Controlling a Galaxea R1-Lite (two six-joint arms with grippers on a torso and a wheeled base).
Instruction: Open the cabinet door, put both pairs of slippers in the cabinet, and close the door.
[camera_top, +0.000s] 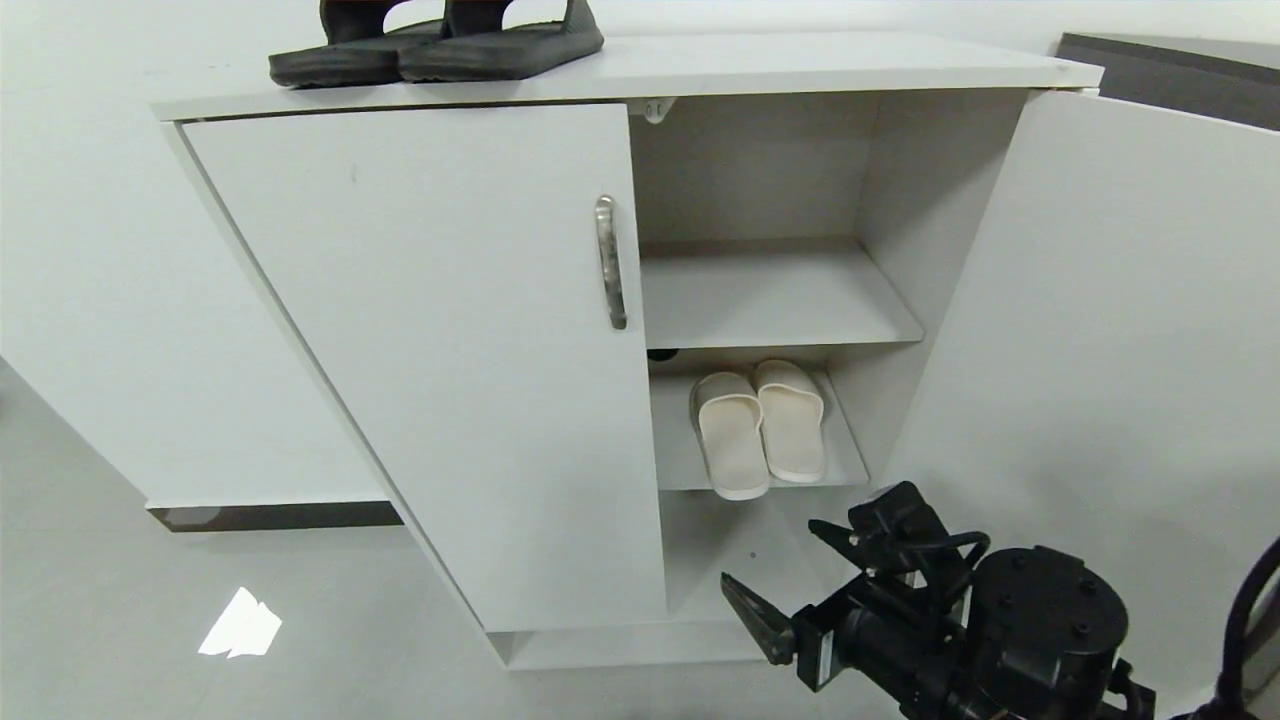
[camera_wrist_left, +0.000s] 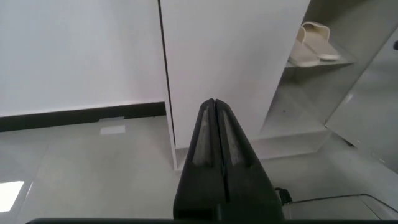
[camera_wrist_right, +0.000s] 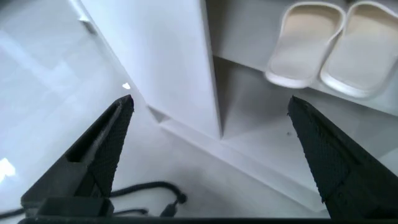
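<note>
The cabinet (camera_top: 800, 62) stands against the wall with its right door (camera_top: 1100, 350) swung fully outward, which exposes the right-hand bay for loading. The left door (camera_top: 430, 350) is closed and covers the other bay. Inside the open bay, the upper shelf (camera_top: 770, 295) is bare. The middle shelf (camera_top: 672, 450) carries the white slippers (camera_top: 760, 425), set side by side, the one nearer the left door slightly overhanging the shelf front. The black slippers (camera_top: 440, 45) lie side by side on the cabinet top above the left door, so this pair is judged not yet stowed and the task roughly half complete. The right gripper (camera_top: 768, 552) hangs low in front of the open bay with its jaws spread wide and holding nothing. The white slippers lie above and beyond the gap, well apart from both jaws, a posture consistent with a pair already delivered. The left gripper (camera_wrist_left: 214, 109) sits low above the floor (camera_wrist_left: 74, 162) in front of the left door, jaws pressed together with nothing between them. The black slippers are high above both grippers and well apart from them, so the next pick is judged to require raising an arm to the cabinet top. The handle (camera_top: 610, 262) on the left door's inner edge is untouched.
</note>
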